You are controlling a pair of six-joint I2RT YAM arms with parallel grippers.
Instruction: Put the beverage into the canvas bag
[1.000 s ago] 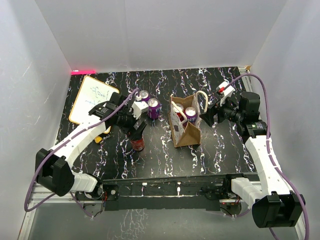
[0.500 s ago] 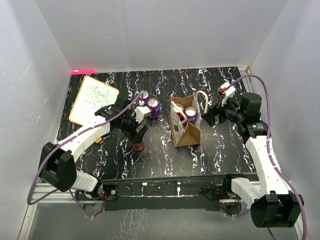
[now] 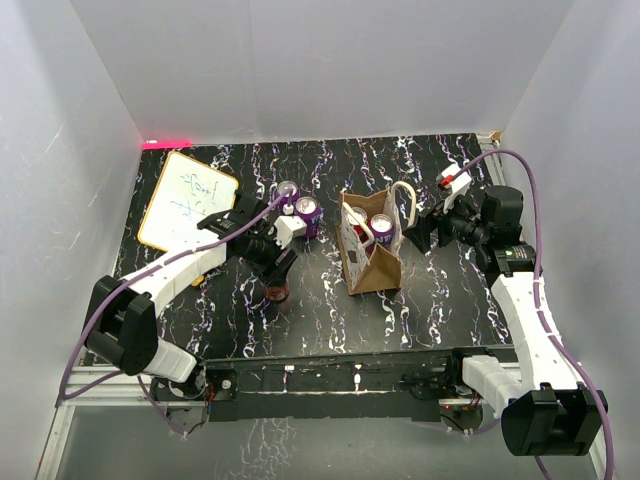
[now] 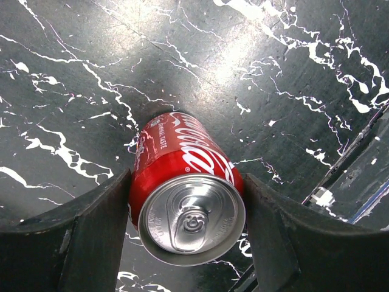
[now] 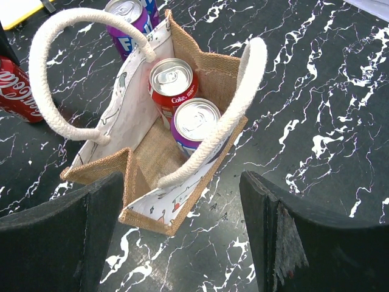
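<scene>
Two cans (image 5: 172,79) already sit in the canvas bag (image 5: 209,64); the left tool (image 4: 187,182) grips a red can (image 4: 182,161) on the table (image 4: 273,61); the right tool (image 5: 182,179) gapes empty.

The table (image 3: 440,305) has a black top veined with white, like marble. Plain white walls stand along three of its edges: the back wall (image 3: 320,70) at the far edge, the left wall (image 3: 55,200) and the right wall (image 3: 595,140). A small red light (image 3: 165,140) glows at the far left corner. A dark rail (image 3: 330,377) runs along the near edge, and a grey surface (image 3: 300,450) lies beyond and below it. A soft pale glare (image 4: 234,58) sits on the shiny tabletop.
</scene>
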